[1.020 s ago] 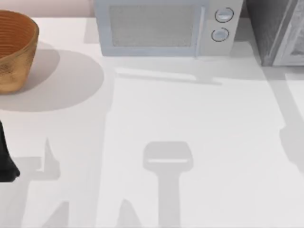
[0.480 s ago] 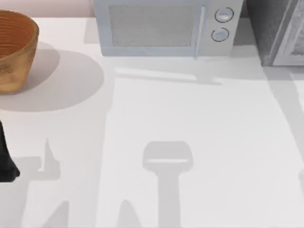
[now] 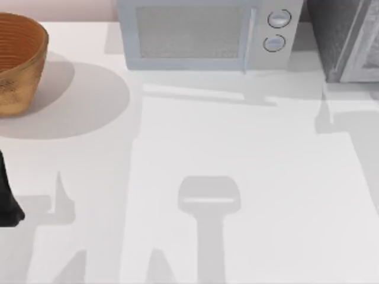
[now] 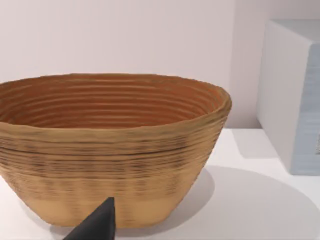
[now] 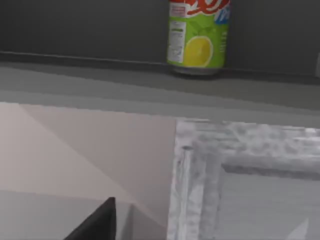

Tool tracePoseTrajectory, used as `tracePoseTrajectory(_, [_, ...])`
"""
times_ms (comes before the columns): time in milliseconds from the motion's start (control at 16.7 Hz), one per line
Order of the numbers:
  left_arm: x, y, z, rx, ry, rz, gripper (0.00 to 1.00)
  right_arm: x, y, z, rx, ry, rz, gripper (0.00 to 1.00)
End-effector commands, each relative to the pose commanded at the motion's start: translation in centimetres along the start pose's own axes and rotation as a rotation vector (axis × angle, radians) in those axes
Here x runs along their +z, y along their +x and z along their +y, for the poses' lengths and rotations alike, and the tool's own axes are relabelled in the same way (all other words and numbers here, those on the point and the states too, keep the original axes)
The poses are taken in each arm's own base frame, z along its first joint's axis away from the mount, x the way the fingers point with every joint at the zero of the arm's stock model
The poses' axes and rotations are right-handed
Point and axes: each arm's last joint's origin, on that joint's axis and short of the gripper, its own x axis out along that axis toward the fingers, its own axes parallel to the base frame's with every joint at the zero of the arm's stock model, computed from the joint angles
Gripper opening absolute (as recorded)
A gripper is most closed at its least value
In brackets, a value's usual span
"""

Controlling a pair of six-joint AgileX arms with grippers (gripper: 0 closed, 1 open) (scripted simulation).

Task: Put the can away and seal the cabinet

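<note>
The can [image 5: 198, 37] is seen upright on the dark inner floor of the cabinet [image 3: 337, 35], which stands at the table's [image 3: 249, 154] far right corner, its pale framed door [image 5: 240, 175] apparently swung open below. Whether either gripper's fingers are parted cannot be told; the left arm [image 3: 7, 198] is parked at the table's left edge. The can is judged light, rigid and smooth, best left untouched, while the door is best pushed at its free edge, with ample room before the cabinet.
</note>
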Motion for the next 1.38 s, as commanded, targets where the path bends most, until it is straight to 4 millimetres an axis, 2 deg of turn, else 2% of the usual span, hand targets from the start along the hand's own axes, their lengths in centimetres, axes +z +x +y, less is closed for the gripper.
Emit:
tracePoseTrajectory(180, [0.0, 0.0, 0.0, 0.0, 0.0, 0.0, 1.0, -8.7, -3.7, 0.2, -0.005, 0.008, 0.05, 1.0])
tracePoseTrajectory(360, [0.0, 0.0, 0.0, 0.0, 0.0, 0.0, 1.0, -16.2, -6.2, 0.5, -0.014, 0.023, 0.072, 1.0])
tracePoseTrajectory(540, [0.0, 0.0, 0.0, 0.0, 0.0, 0.0, 1.0, -21.9, -7.3, 0.7, -0.026, 0.04, 0.081, 1.0])
tracePoseTrajectory(660, [0.0, 0.0, 0.0, 0.0, 0.0, 0.0, 1.0, -24.4, -7.6, 0.8, -0.034, 0.05, 0.084, 1.0])
tracePoseTrajectory(840, [0.0, 0.0, 0.0, 0.0, 0.0, 0.0, 1.0, -26.2, -7.7, 0.9, -0.04, 0.059, 0.087, 1.0])
tracePoseTrajectory(1200, [0.0, 0.0, 0.0, 0.0, 0.0, 0.0, 1.0, -26.2, -7.7, 0.9, -0.037, 0.058, 0.092, 1.0])
tracePoseTrajectory(1380, [0.0, 0.0, 0.0, 0.0, 0.0, 0.0, 1.0, -25.4, -7.3, 0.5, -0.032, 0.057, 0.07, 1.0])
